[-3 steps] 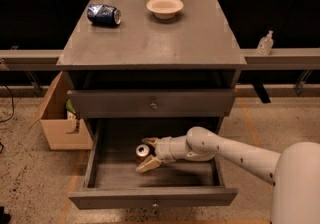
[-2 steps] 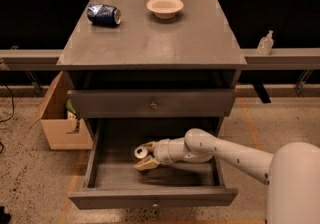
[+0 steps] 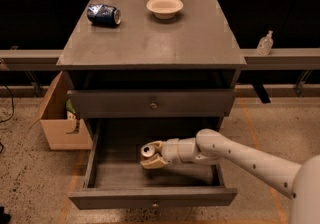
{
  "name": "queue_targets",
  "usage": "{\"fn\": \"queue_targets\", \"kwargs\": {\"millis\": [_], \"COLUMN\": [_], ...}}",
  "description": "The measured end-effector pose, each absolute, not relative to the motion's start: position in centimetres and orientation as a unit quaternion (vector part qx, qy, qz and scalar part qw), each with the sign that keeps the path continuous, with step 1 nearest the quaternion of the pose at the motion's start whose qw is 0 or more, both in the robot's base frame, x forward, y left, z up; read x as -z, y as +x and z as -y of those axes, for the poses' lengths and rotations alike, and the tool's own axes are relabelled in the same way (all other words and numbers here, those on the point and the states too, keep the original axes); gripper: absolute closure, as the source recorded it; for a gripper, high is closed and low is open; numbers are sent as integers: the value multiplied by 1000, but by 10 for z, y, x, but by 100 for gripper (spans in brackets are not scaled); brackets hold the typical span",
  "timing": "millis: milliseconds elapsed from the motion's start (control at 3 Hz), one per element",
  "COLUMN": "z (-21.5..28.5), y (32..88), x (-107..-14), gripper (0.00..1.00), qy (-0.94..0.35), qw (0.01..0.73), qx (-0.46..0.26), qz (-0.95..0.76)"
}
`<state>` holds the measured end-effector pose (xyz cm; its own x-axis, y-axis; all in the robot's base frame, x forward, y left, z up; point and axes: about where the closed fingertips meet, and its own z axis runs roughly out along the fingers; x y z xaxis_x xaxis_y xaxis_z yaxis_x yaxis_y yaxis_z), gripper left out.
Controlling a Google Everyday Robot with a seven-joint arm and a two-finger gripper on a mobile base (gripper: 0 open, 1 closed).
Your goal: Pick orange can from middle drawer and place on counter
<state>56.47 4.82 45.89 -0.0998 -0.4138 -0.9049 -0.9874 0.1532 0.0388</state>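
The orange can (image 3: 147,150) is inside the open middle drawer (image 3: 125,177), its silver lid facing the camera; little of its body shows. My gripper (image 3: 150,155) reaches into the drawer from the right. Its pale fingers (image 3: 153,163) sit above and below the can and are closed on it. The can is held near the middle of the drawer, just above its floor. The counter (image 3: 150,43) is the dark-grey cabinet top above.
A dented blue can (image 3: 103,14) and a pale bowl (image 3: 164,6) sit at the back of the counter. The upper drawer (image 3: 152,103) is shut. A cardboard box (image 3: 57,123) stands on the floor to the left. A small bottle (image 3: 264,43) sits on the right ledge.
The gripper and the can have barely shifted inside the drawer, a little left and then back right. Nothing else has moved.
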Motion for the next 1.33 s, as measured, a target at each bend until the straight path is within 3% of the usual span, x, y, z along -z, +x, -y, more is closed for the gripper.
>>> {"fn": "queue_targets", "kwargs": {"millis": [1333], "z": [110], "y": [492], "x": [-787], "gripper": [100], "qy": [-530], "qw": [439], "qx": [-356], "qz": [-632]}}
